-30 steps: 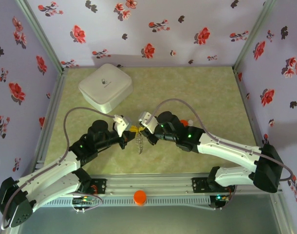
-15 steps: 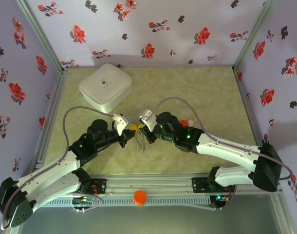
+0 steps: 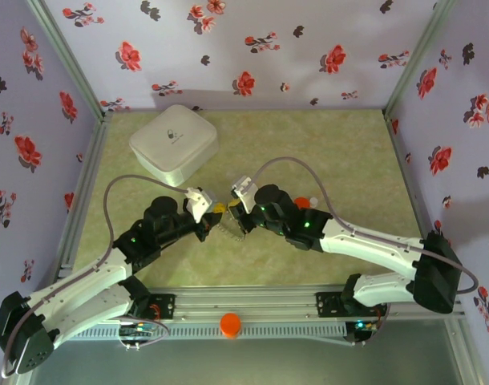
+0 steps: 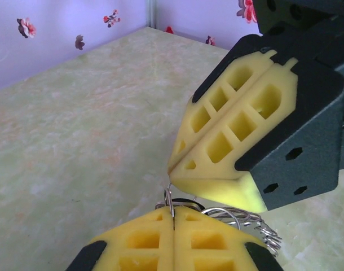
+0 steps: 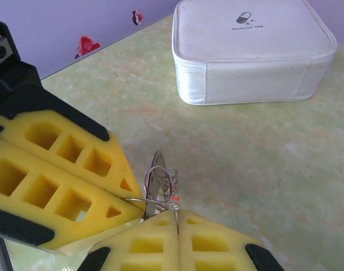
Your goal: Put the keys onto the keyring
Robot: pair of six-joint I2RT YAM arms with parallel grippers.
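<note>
Just above the table's middle, my left gripper and right gripper meet tip to tip, both shut. Between them hangs the keyring, a bundle of thin metal loops. In the left wrist view my left gripper pinches one wire loop of the keyring, and the right gripper touches the same loop from above. In the right wrist view my right gripper is shut on a wire of the keyring, with the left gripper beside it. A red speck of one of the keys shows among the loops; the rest of the keys is hidden.
The white square box stands at the back left, clear of both arms. An orange pill bottle lies behind the right arm. An orange knob sits on the front rail. Flowered walls close in three sides.
Both gripper tips have edged slightly back. The hanging loops have swung from straight down to a flatter, sideways spread between the tips.
</note>
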